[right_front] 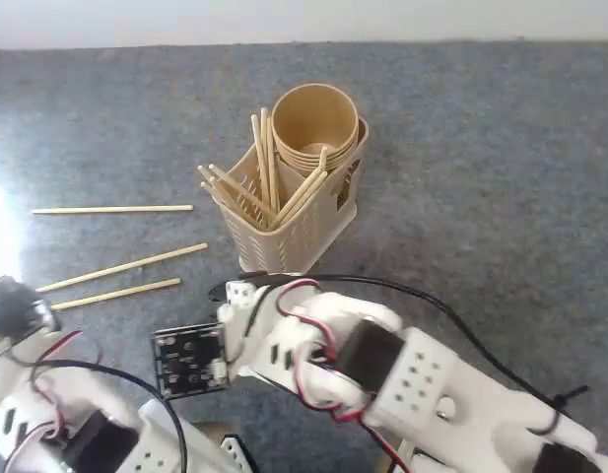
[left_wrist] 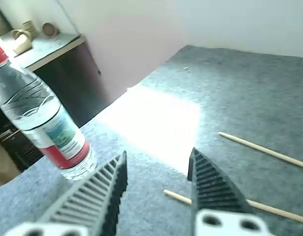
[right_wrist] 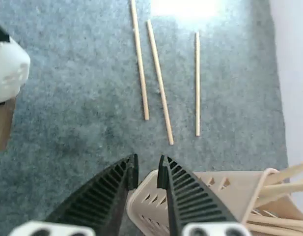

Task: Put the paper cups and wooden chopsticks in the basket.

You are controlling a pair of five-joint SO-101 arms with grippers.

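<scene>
Across your view from above, the grey carpeted table (right_front: 481,148) takes up nearly everything. Off its far edge, your left wrist camera catches a dark cabinet (left_wrist: 68,73) with a pale top.

Your right arm (right_front: 402,374) lies low in the high view, its white body reaching toward the foot of the basket. Your left arm (right_front: 47,414) sits in the lower corner on its own side, well apart from the basket.

You can see the right gripper (right_wrist: 147,160) just above a corner of the basket's rim. Its jaws are parted by only a narrow gap and grasp nothing. Your left gripper (left_wrist: 158,153) is half open and empty, hovering over bare carpet beside a sunlit patch.

Look at the basket (right_front: 294,232) next: a cream slotted plastic one, standing upright near the middle of the table. The right wrist camera shows the same basket (right_wrist: 210,196) close under the claw.

A clear water bottle (left_wrist: 43,118) with a red label band stands on the carpet just beyond the left claw.

Your paper cups (right_front: 313,113) are nested in a stack inside the basket, at its far end. A bundle of chopsticks (right_front: 264,168) leans in the compartment beside them.

Three loose chopsticks lie flat on the carpet on the left arm's side of the basket: the far chopstick (right_front: 111,209), the middle chopstick (right_front: 126,266), and the near chopstick (right_front: 116,294).
</scene>
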